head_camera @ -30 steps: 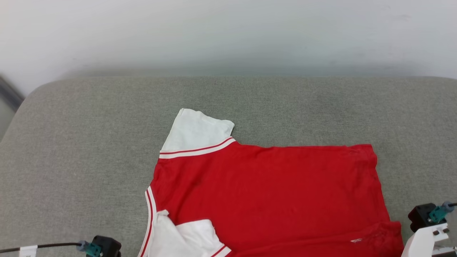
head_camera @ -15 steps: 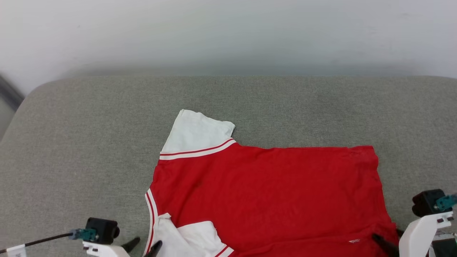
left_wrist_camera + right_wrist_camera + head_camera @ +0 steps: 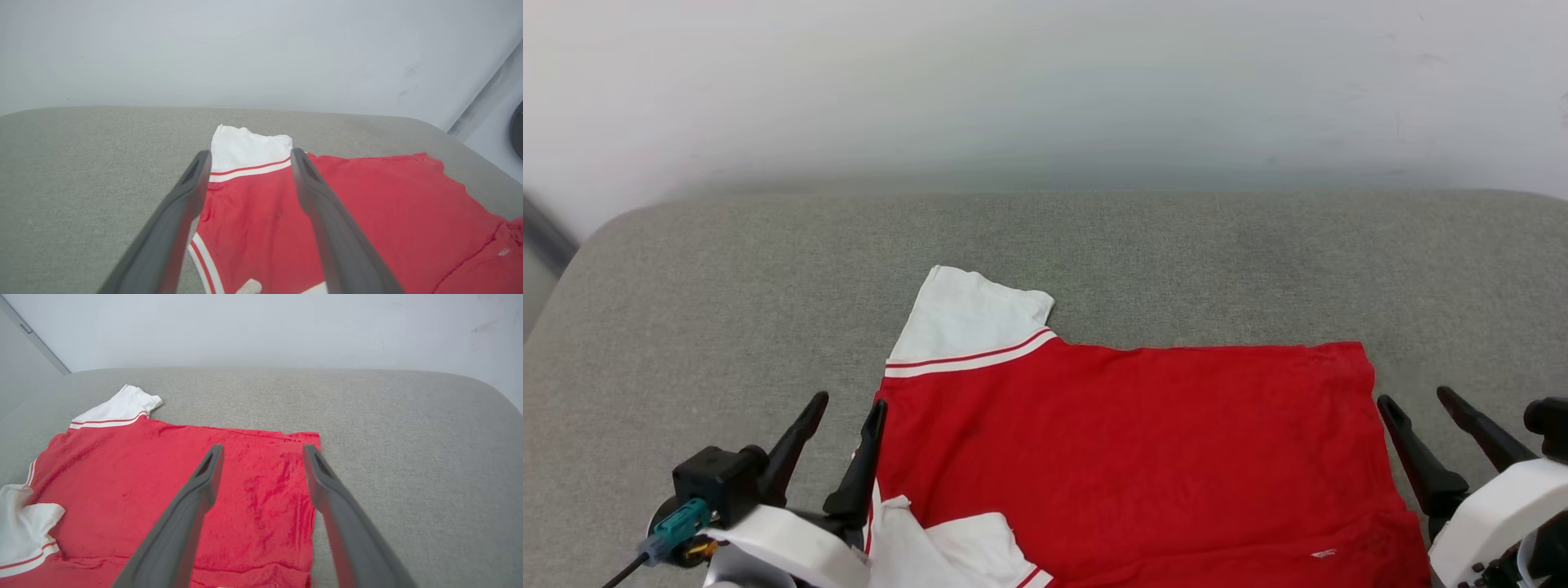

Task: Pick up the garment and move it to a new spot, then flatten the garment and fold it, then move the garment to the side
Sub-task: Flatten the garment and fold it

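Head view: the garment [image 3: 1143,457] lies spread out on the grey padded surface [image 3: 686,310], near its front edge. The left hand [image 3: 849,402] is at the garment's left edge and the right hand [image 3: 1413,396] just beside its right edge. Both have their fingers parted and hold nothing.

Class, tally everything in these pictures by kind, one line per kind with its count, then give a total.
1 garment, red and white
2 grippers: left gripper and right gripper, both open
1 grey cushion under the garment
Total: 4
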